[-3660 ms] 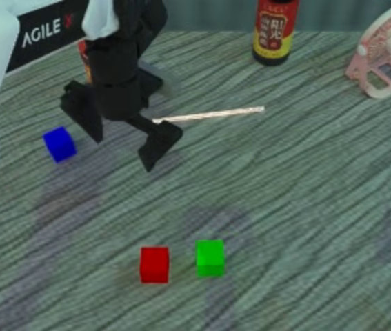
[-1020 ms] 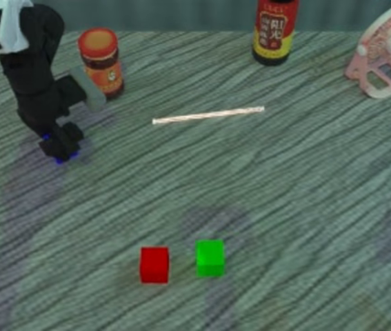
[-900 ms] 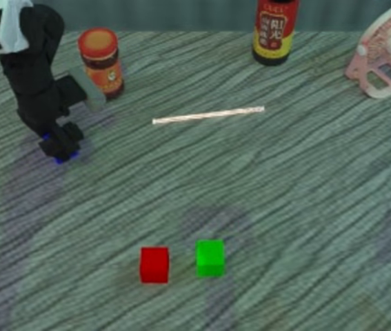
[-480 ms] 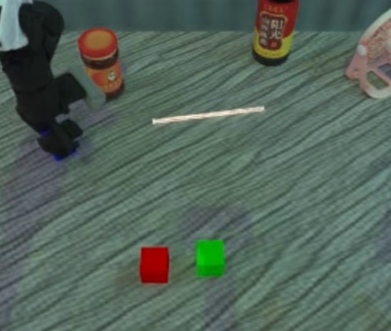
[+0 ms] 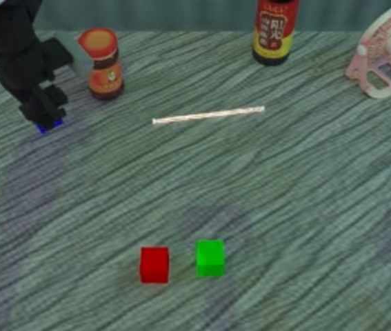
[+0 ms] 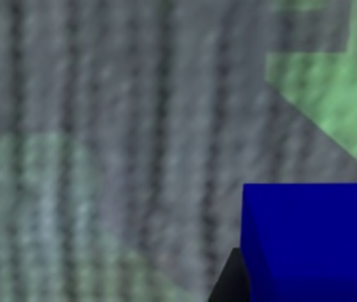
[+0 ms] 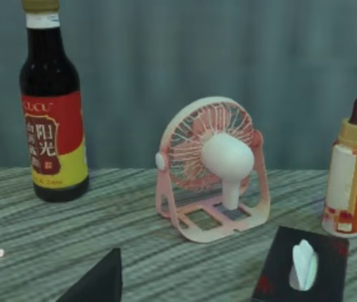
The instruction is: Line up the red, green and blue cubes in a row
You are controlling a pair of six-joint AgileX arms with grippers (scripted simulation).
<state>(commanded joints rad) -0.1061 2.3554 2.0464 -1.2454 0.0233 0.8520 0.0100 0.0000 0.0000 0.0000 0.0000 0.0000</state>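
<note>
On the grey-green striped counter the red cube and green cube already sit side by side near the front, while my left fingers, far back left, grip the blue cube, not yet in the row.

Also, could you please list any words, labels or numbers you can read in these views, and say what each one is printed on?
"CUCU": on the dark sauce bottle's red and yellow label, right wrist view.
Large Chinese characters below it: present, but I cannot read them reliably.
Red-lidded jar's label: too blurred to read.
Orange dropper bottle: markings too small to read.
</note>
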